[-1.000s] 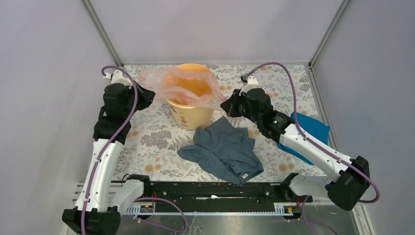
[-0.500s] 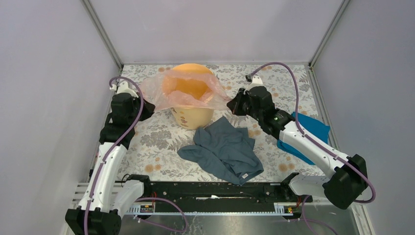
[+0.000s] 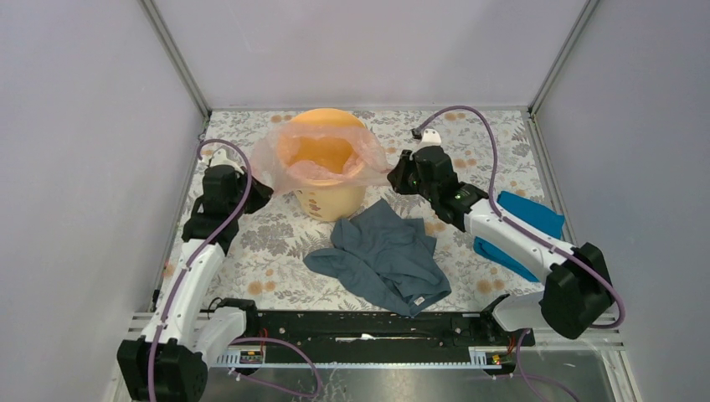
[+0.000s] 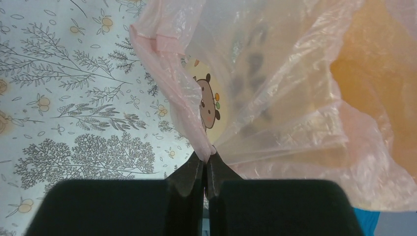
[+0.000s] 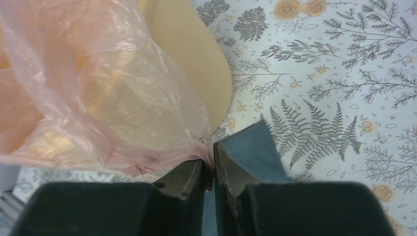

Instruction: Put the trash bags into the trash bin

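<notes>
Pale grey walls close in a floral-printed worktop (image 3: 251, 243). At its left, the left jaws are pressed together on a gathered corner of the trash bag (image 4: 275, 98), and the wrinkled pale-pink film fans up and away from their tips. Across from them, the right jaws pinch the opposite corner. Only a thin slit shows between their fingers (image 5: 189, 177), and the film is bunched at the tips. Between the two grips the bag spreads over the mouth of the trash bin (image 3: 331, 201), sagging into the opening while its edges hang outside the rim on both sides. The yellow-orange bin stands upright toward the far middle of the worktop, and a small animal mark on its wall shows in the left wrist view. A grey-blue garment (image 3: 385, 260) lies crumpled just beside the bin on the near side. A bright blue cloth (image 3: 532, 219) lies at the right edge, partly hidden under the right arm (image 3: 511, 239).
</notes>
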